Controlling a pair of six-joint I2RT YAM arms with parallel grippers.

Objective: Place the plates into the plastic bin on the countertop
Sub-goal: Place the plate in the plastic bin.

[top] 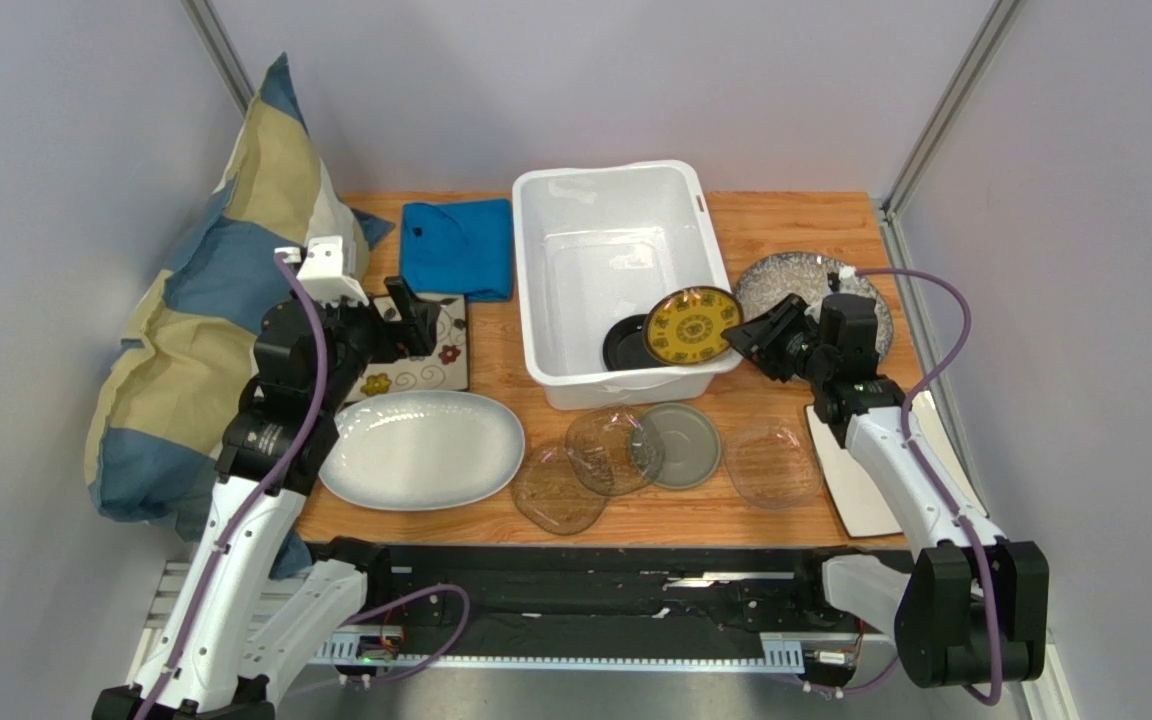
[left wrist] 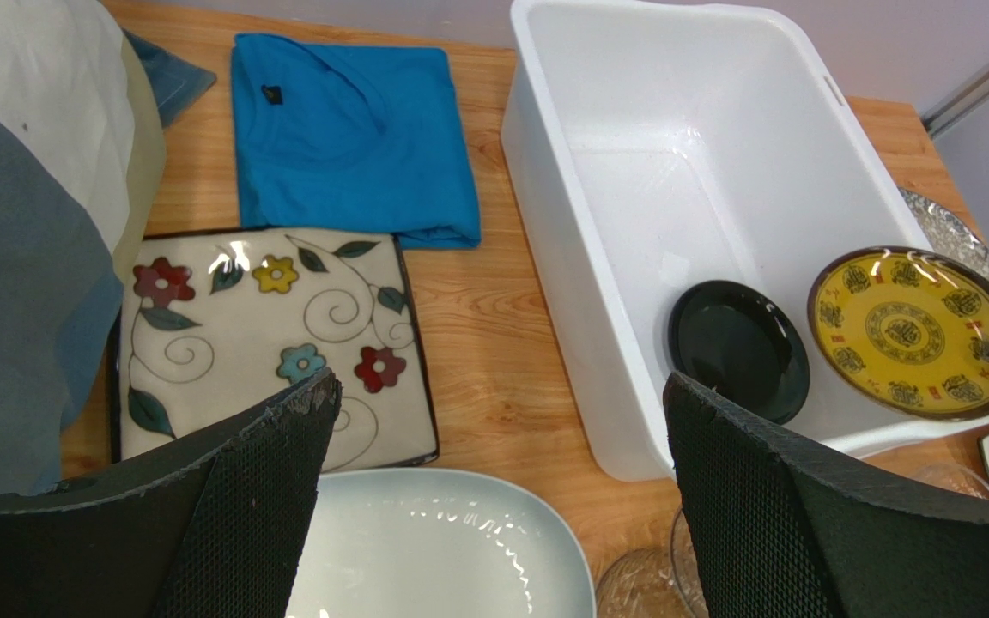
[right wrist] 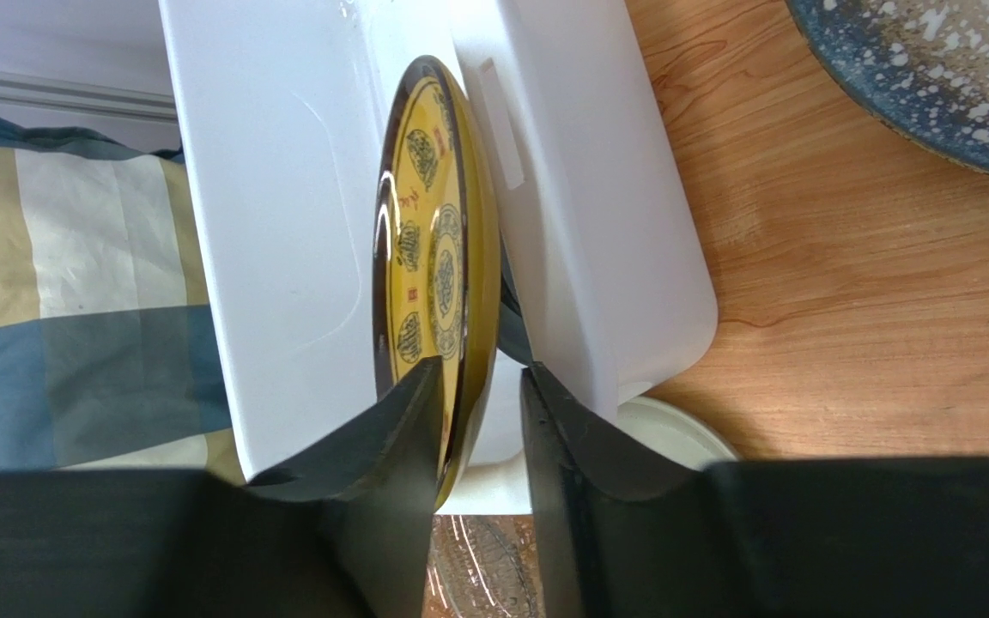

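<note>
My right gripper (top: 748,333) is opening at the edge of a yellow patterned round plate (top: 692,326), which is tilted over the near right corner of the white plastic bin (top: 530,285). In the right wrist view the plate (right wrist: 442,245) stands edge-on between the fingers (right wrist: 480,374). A black plate (top: 627,345) lies in the bin. My left gripper (top: 414,308) is open and empty above the floral square plate (top: 440,360). The white oval platter (top: 425,447) lies in front of it. The grey-speckled round plate (top: 778,278) is right of the bin.
Three glass plates (top: 612,447) (top: 558,491) (top: 773,462) and a small grey plate (top: 687,446) lie in front of the bin. A white square plate (top: 853,480) sits under the right arm. A folded blue cloth (top: 458,248) is left of the bin; a checked pillow (top: 192,330) leans at the left edge.
</note>
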